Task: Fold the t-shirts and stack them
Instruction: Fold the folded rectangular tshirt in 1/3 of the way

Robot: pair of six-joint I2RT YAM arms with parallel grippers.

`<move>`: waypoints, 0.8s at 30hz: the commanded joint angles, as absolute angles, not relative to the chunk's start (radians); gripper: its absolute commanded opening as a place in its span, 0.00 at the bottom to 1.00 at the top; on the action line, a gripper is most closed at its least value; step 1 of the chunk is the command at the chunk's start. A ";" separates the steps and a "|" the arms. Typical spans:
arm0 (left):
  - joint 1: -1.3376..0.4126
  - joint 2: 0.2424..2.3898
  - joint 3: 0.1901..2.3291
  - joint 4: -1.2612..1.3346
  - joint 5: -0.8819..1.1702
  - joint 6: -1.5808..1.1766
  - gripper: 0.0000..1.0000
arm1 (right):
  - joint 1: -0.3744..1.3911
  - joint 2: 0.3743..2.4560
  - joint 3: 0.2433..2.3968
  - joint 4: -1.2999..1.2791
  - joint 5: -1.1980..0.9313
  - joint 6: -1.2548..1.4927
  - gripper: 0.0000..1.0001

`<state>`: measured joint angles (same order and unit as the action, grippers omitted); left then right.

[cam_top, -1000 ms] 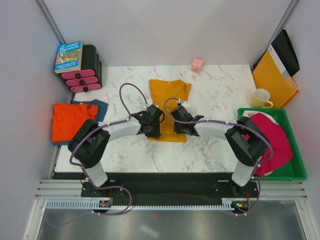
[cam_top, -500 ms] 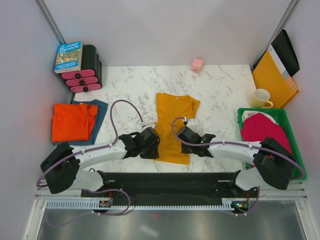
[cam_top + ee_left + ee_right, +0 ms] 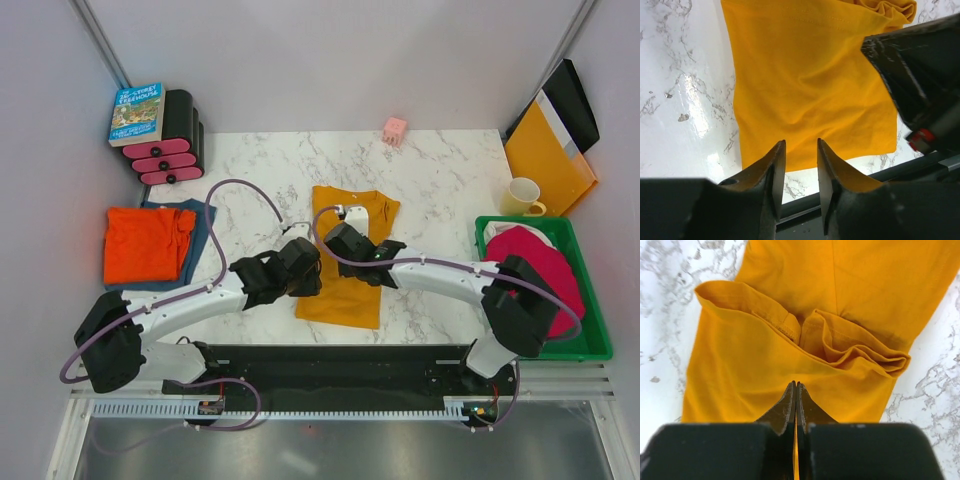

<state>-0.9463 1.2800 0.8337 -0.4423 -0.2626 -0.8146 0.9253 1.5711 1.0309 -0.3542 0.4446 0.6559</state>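
- The red-orange shirt lies on the blue shirt at the left of the table.
- My left pincer stands parted with nothing between its fingers, above the near hem of the mustard shirt.
- That shirt lies mid-table, rumpled across.
- My right pincer is pressed closed, tips just above its cloth.
- The magenta shirt is heaped in the green bin.

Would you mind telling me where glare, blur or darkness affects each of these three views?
Left wrist: strong glare whitens the marble table beside the mustard-yellow t-shirt, and the left hand is a dark, slightly soft silhouette. Right wrist: the shirt's folds are sharp, but the right hand is underexposed, almost black. Top external: even light, sharp throughout.
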 commanded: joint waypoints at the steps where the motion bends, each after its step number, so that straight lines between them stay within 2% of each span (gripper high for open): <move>1: -0.946 1.255 0.839 -0.446 -0.308 -0.802 0.37 | 0.927 1.634 1.094 -0.348 0.442 0.634 0.00; 18: -0.946 1.269 0.795 -0.446 -0.270 -0.787 0.38 | 0.798 1.963 1.255 -0.318 0.453 0.558 0.00; 21: -0.946 1.255 0.793 -0.449 -0.282 -0.772 0.49 | 0.798 1.899 1.233 -0.260 0.486 0.551 0.00; 22: -0.948 1.246 0.790 -0.448 -0.285 -0.769 0.58 | 0.799 1.817 1.208 -0.241 0.492 0.549 0.01; 23: -0.948 1.215 0.788 -0.446 -0.294 -0.762 0.64 | 0.798 1.774 1.203 -0.235 0.498 0.548 0.13; 24: -0.948 1.201 0.787 -0.446 -0.310 -0.762 0.71 | 0.801 1.732 1.204 -0.250 0.515 0.549 0.20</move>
<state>-0.9466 1.2633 0.7944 -0.4561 -0.2687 -0.7967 0.7952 1.9049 1.2144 -0.2962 0.4603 0.5648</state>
